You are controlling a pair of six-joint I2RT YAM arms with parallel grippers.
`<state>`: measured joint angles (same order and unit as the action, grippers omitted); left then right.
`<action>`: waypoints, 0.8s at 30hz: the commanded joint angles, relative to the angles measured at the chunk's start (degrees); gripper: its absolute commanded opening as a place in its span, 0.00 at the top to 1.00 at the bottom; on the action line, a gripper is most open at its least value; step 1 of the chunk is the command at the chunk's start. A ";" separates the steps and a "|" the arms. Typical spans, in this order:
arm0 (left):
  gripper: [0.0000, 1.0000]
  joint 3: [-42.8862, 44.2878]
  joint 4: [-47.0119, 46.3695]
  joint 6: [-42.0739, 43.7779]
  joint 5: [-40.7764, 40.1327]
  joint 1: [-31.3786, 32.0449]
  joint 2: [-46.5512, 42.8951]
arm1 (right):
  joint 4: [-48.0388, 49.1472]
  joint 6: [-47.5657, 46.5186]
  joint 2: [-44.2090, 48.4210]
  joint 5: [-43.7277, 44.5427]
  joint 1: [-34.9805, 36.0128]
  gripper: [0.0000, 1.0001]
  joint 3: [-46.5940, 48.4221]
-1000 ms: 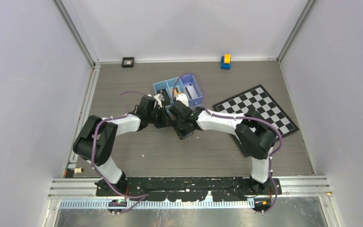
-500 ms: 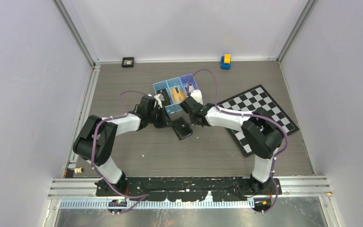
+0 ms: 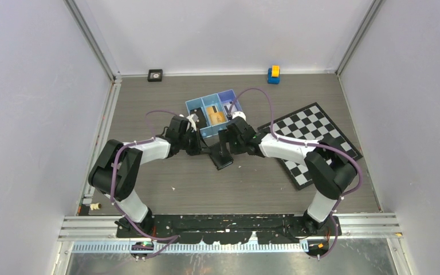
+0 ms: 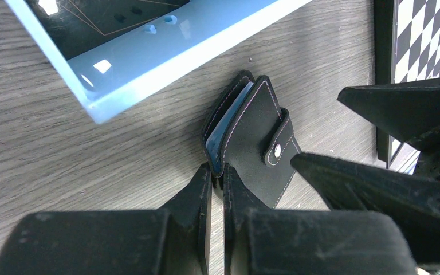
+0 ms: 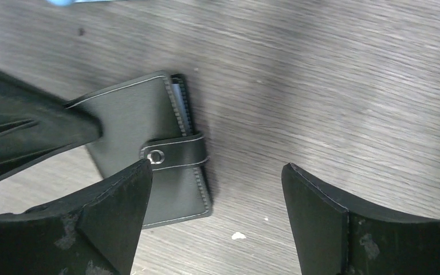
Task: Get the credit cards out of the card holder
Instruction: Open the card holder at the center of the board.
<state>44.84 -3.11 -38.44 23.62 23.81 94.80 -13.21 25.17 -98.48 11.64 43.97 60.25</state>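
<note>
The card holder (image 4: 252,149) is lying on the worktop (image 3: 263,183), just beside the blue tray (image 3: 195,106). The left hand (image 4: 216,175) is pressed together on the holder's near edge, which looks like it's just there to stop it sliding around. The right hand (image 5: 215,172) hangs over it spread wide, with one finger right by the strap (image 5: 175,154). The strap looks snapped, so popping it is probably next. One orange-gold credit card (image 3: 215,116) already sits in the tray's middle compartment, so that's likely the drop spot.

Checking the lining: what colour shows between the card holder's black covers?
Pale blue, at the open edge of the card holder; clearest in the left wrist view.
</note>
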 commanded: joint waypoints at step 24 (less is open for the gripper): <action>1.00 1.07 2.46 2.07 -0.80 -0.41 0.53 | -8.55 0.03 -8.19 7.53 0.42 0.75 8.86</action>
<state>44.82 -2.96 -38.35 23.07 23.62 95.07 -18.52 23.88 -106.41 11.07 47.31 69.36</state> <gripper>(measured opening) 0.074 0.305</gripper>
